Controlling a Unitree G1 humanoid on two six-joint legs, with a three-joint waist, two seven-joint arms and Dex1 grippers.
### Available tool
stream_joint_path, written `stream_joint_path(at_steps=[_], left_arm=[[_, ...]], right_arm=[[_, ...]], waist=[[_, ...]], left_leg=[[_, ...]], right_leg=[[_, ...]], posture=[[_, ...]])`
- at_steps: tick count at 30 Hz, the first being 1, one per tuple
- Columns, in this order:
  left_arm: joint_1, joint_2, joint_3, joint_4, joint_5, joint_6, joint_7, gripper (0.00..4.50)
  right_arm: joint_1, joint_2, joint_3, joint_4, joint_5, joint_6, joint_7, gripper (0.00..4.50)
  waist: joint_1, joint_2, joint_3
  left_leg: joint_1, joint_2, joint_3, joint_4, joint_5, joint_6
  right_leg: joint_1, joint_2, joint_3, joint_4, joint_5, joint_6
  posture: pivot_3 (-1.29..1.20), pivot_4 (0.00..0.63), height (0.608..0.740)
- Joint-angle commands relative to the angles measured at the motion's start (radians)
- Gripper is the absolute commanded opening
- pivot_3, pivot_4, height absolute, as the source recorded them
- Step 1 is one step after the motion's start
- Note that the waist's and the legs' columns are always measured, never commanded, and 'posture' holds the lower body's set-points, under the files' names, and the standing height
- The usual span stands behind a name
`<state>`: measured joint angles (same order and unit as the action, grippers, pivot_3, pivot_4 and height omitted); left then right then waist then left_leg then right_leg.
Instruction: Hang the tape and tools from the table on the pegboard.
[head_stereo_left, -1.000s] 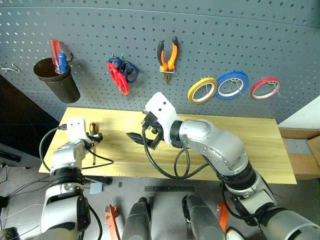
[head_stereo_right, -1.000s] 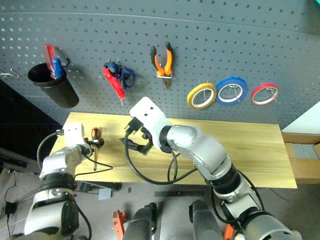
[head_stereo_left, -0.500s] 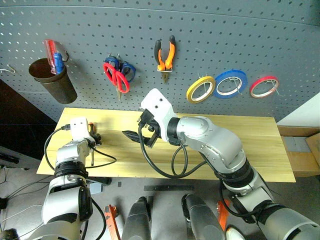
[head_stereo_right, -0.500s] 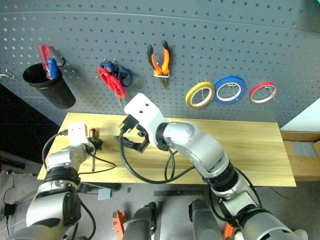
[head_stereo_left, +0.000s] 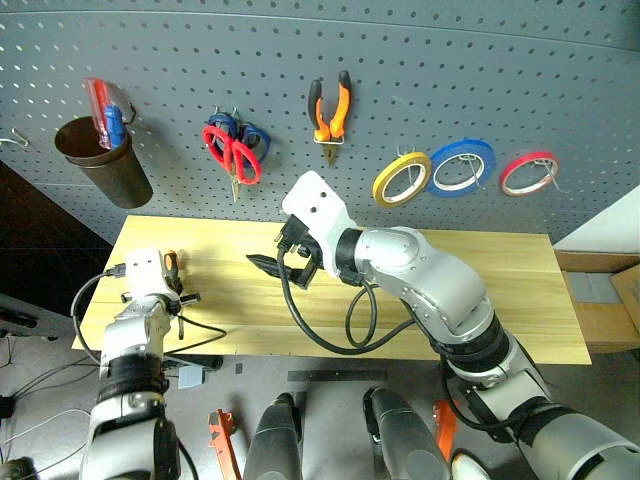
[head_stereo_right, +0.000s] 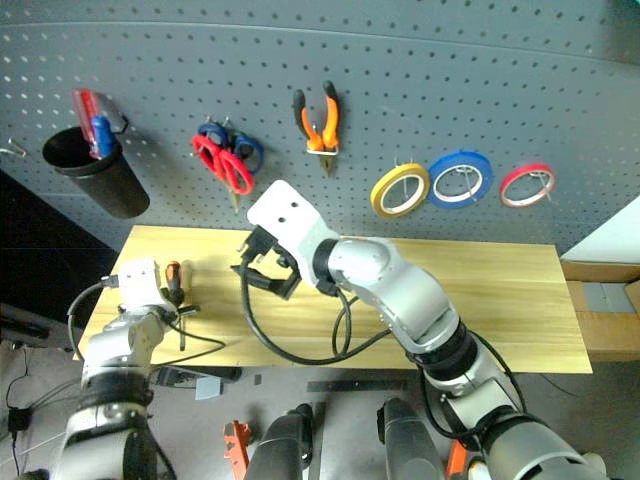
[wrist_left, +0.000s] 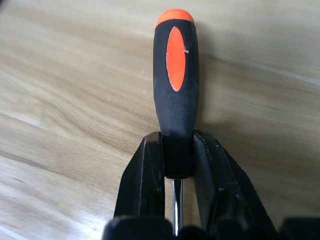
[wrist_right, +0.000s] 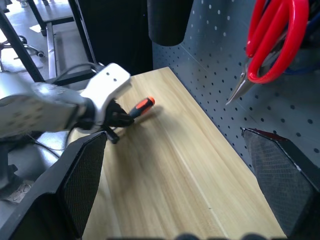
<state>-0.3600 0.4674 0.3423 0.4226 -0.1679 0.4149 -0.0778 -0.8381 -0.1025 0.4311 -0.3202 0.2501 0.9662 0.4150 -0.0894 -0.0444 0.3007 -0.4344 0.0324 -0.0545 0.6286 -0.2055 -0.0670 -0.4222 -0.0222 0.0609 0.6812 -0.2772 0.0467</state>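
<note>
While the grip is being made: the screwdriver (wrist_left: 174, 90) is lying on the desk (head_stereo_left: 480, 290) near its left end.
Left pincer (wrist_left: 177, 165): clamped on the handle's base, where the slim shaft begins.
Right pincer (wrist_right: 175, 195): spread wide, nothing held, poised above the desk.
Handling: judged light and rigid; the rubbery handle should resist slipping.
Hold point: handle favoured, the thin shaft likely to swivel.
Pegboard (head_stereo_left: 500, 60): red-handled scissors (head_stereo_left: 232, 155), pliers (head_stereo_left: 333, 108) and yellow tape (head_stereo_left: 403, 179) already hung.

I've got bare table (head_stereo_left: 520, 300) wide open right of centre. My right arm (head_stereo_left: 420, 280) blocks the middle. On the pegboard (head_stereo_left: 560, 80), scissors, pliers and tape rolls crowd one row; upper holes look free, probably.
</note>
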Motion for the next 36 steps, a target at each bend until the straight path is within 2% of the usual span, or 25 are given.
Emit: stream_joint_path(at_steps=[1, 5, 11, 14, 16, 21, 26, 32, 36], left_arm=[[0.149, -0.007, 0.013, -0.29, 0.043, -0.147, 0.016, 0.48], [0.331, -0.031, 0.02, -0.535, 0.082, -0.265, 0.02, 0.48], [0.515, -0.071, 0.04, -0.813, 0.141, -0.291, 0.045, 0.48], [0.49, -0.04, 0.039, -0.897, 0.163, -0.301, 0.029, 0.48], [0.423, -0.009, 0.054, -0.908, 0.164, -0.299, 0.026, 0.48], [0.223, 0.109, 0.103, -0.829, 0.17, -0.337, 0.009, 0.48], [0.014, 0.185, 0.112, -0.634, 0.156, -0.42, 0.003, 0.48], [-0.283, 0.213, 0.075, -0.327, 0.129, -0.537, -0.008, 0.48], [-0.404, 0.198, 0.049, -0.156, 0.123, -0.62, -0.014, 0.48]], right_arm=[[0.002, -0.01, -0.045, -0.064, 0.019, -0.037, 0.027, 4.5], [0.014, -0.048, -0.075, -0.1, 0.041, -0.065, 0.074, 4.5], [0.024, -0.136, -0.119, -0.141, 0.083, -0.12, 0.169, 4.5], [0.007, -0.172, -0.154, -0.15, 0.117, -0.121, 0.216, 4.5], [-0.006, -0.186, -0.175, -0.141, 0.13, -0.126, 0.231, 4.5], [-0.02, -0.221, -0.209, -0.12, 0.15, -0.136, 0.263, 4.5], [-0.02, -0.223, -0.24, -0.133, 0.18, -0.117, 0.262, 4.5], [-0.027, -0.219, -0.256, -0.137, 0.187, -0.107, 0.222, 4.5], [-0.026, -0.217, -0.251, -0.145, 0.192, -0.103, 0.203, 4.5]], waist=[[0.001, 0.0, 0.0], [0.002, 0.0, 0.0], [0.006, 0.0, 0.0], [0.015, 0.0, 0.0], [0.022, 0.0, 0.0], [0.031, -0.002, -0.002], [0.029, -0.002, -0.002], [0.029, -0.004, -0.004], [0.028, -0.005, -0.004]], left_leg=[[0.0, 0.002, 0.0, -0.001, 0.0, 0.0], [0.0, 0.004, 0.0, -0.001, 0.0, 0.0], [0.0, 0.003, 0.002, -0.001, 0.0, 0.0], [0.0, -0.002, 0.001, 0.0, 0.0, 0.0], [0.0, -0.002, 0.0, 0.0, 0.0, 0.0], [0.0, -0.003, 0.0, 0.0, 0.0, 0.0], [0.0, -0.003, 0.002, 0.0, 0.0, 0.0], [-0.002, -0.003, -0.001, 0.001, 0.0, -0.001], [-0.002, -0.004, 0.0, 0.001, 0.0, -0.001]], right_leg=[[0.0, -0.001, 0.001, 0.0, 0.0, 0.0], [0.0, -0.002, 0.002, -0.001, 0.0, 0.0], [0.001, 0.0, 0.002, -0.001, 0.0, 0.0], [0.001, 0.002, 0.0, 0.0, 0.0, 0.0], [0.001, 0.003, -0.001, 0.0, 0.0, 0.0], [0.002, 0.005, -0.001, 0.0, 0.0, 0.0], [0.001, 0.004, -0.001, -0.001, 0.0, 0.0], [0.001, 0.004, -0.004, -0.001, 0.0, 0.0], [0.001, 0.003, -0.005, -0.001, 0.0, 0.0]], posture=[[-0.13, 0.309, 0.74], [-0.12, 0.301, 0.74], [-0.06, 0.278, 0.74], [-0.04, 0.264, 0.74], [-0.03, 0.256, 0.74], [-0.04, 0.238, 0.74], [-0.07, 0.219, 0.74], [-0.1, 0.208, 0.74], [-0.12, 0.21, 0.74]])
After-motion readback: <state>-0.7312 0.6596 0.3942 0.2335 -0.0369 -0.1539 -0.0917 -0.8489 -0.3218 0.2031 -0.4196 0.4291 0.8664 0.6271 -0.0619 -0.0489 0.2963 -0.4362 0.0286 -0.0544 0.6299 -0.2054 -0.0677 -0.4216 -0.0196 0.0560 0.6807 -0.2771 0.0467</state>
